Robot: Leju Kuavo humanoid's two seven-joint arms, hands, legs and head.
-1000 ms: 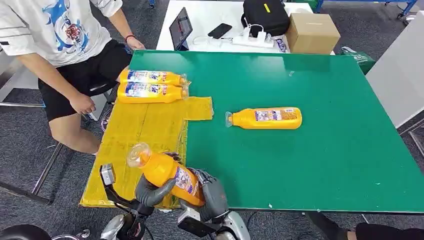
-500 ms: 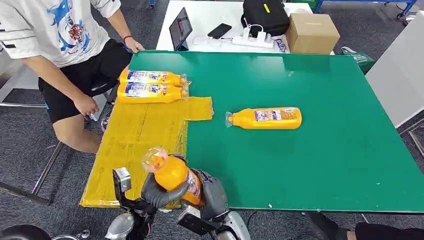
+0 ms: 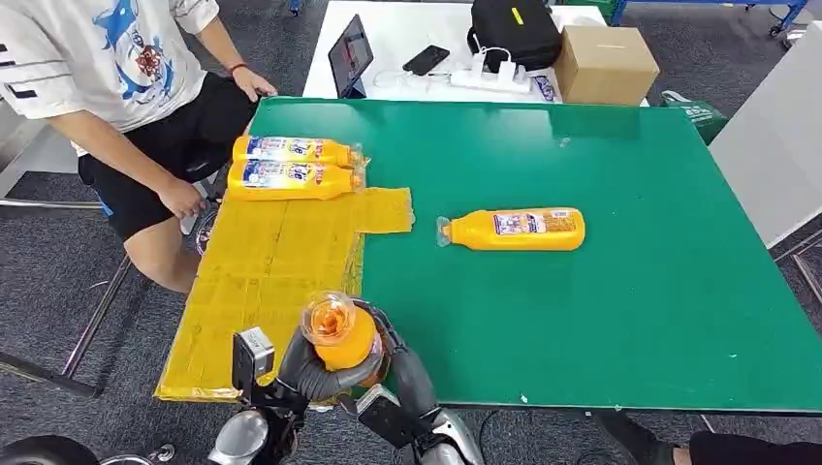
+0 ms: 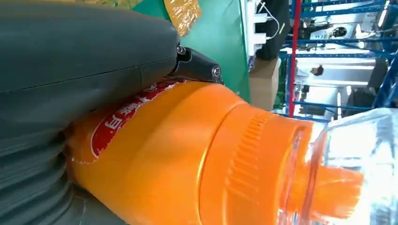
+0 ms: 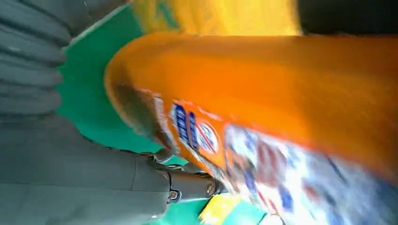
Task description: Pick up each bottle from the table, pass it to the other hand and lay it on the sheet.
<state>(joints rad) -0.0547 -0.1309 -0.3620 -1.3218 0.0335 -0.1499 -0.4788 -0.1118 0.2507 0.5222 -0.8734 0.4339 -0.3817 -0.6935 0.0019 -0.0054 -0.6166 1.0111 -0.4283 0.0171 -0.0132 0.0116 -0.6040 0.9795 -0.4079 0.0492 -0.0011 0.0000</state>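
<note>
Orange bottle (image 3: 338, 336) upright — three others (image 3: 513, 229) lying flat.

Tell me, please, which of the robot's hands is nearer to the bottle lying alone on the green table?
Right. The right hand is at the table's near edge, on the lone bottle's side of the held bottle; the left hand is across it, over the yellow sheet.

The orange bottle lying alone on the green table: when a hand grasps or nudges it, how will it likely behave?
The lone bottle lies on its side on the smooth green table, so a nudge may roll it. Its glossy plastic looks stiff and possibly slippery. It seems full, so probably fairly heavy.
</note>
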